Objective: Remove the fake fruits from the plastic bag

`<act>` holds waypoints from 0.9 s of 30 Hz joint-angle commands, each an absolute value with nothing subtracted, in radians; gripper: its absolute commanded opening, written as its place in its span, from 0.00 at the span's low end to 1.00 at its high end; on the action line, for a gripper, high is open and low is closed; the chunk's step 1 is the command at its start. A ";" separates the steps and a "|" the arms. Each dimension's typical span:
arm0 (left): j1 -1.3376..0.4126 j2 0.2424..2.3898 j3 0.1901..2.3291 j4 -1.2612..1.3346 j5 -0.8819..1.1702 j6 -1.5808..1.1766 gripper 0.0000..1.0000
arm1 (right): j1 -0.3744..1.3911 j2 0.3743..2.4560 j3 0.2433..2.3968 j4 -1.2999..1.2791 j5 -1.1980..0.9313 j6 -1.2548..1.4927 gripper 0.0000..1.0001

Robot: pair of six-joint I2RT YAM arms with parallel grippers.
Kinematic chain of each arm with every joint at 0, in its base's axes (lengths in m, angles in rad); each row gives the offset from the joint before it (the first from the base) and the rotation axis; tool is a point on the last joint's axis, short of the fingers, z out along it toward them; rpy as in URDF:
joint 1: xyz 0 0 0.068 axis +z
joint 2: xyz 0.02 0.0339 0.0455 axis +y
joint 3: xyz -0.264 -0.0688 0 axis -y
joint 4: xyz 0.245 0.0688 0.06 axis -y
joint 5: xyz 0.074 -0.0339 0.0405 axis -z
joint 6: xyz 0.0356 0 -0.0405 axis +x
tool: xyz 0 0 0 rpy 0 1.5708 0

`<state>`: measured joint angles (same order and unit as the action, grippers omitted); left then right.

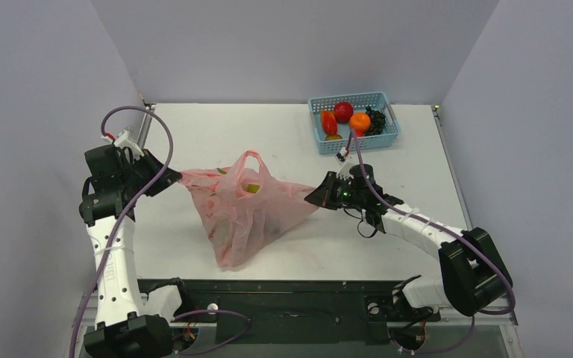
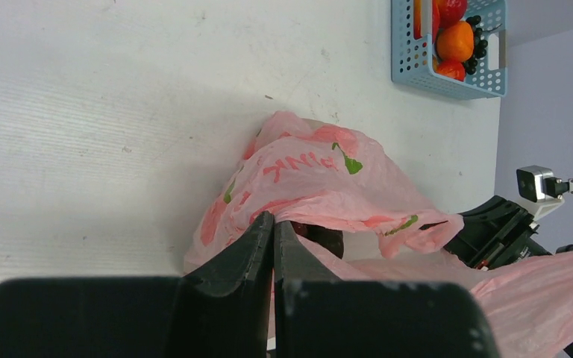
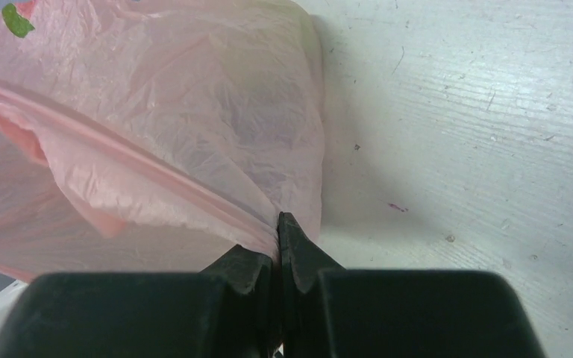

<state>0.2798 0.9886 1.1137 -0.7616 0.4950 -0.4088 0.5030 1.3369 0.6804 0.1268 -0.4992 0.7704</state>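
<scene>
Left gripper (image 1: 180,177): jaws together, clamped on the bag's (image 1: 242,216) left edge.
Right gripper (image 1: 313,196): jaws together, clamped on its right edge.
Bag: stretched between both, mid-table (image 1: 194,134).
Bag contents: yellow-green fruit (image 1: 254,188) and dark fruit (image 2: 328,240) inside.
Basket (image 1: 362,142): far right corner, holding red, orange and dark fruit.

White table (image 1: 268,134): pink bag (image 1: 246,216) ctr, blue basket (image 1: 362,142) far R.

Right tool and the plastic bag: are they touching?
Touching. The right wrist view shows the right tool shut on a pinched fold of the plastic bag.
</scene>
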 commanded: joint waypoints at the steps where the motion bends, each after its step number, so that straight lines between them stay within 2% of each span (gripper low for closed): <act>1: 0.372 0.992 1.161 -0.737 0.489 -0.344 0.00 | 0.428 1.378 0.615 0.232 -0.547 0.771 0.00; 12: 0.377 0.993 1.195 -0.764 0.437 -0.304 0.00 | 0.360 1.343 0.573 0.247 -0.571 0.775 0.00; 15: 0.375 1.005 1.204 -0.772 0.509 -0.308 0.00 | 0.363 1.347 0.577 0.244 -0.585 0.773 0.00; 17: 0.372 1.015 1.206 -0.790 0.568 -0.317 0.13 | 0.394 1.341 0.590 0.235 -0.583 0.777 0.00; 18: 0.371 1.008 1.205 -0.793 0.590 -0.322 0.25 | 0.424 1.330 0.602 0.226 -0.580 0.777 0.00; 19: 0.366 0.999 1.197 -0.790 0.602 -0.333 0.29 | 0.439 1.322 0.609 0.217 -0.566 0.773 0.00; 20: 0.362 0.975 1.194 -0.785 0.621 -0.340 0.37 | 0.472 1.302 0.625 0.188 -0.556 0.768 0.05; 21: 0.354 0.962 1.192 -0.781 0.628 -0.355 0.39 | 0.489 1.289 0.633 0.169 -0.523 0.752 0.18; 22: 0.347 0.935 1.196 -0.781 0.628 -0.360 0.43 | 0.517 1.263 0.656 0.120 -0.502 0.738 0.24; 23: 0.327 0.922 1.209 -0.792 0.622 -0.366 0.44 | 0.532 1.248 0.665 0.092 -0.461 0.707 0.37; 27: 0.197 0.886 1.286 -0.864 0.514 -0.388 0.46 | 0.586 1.167 0.723 -0.071 -0.357 0.613 0.65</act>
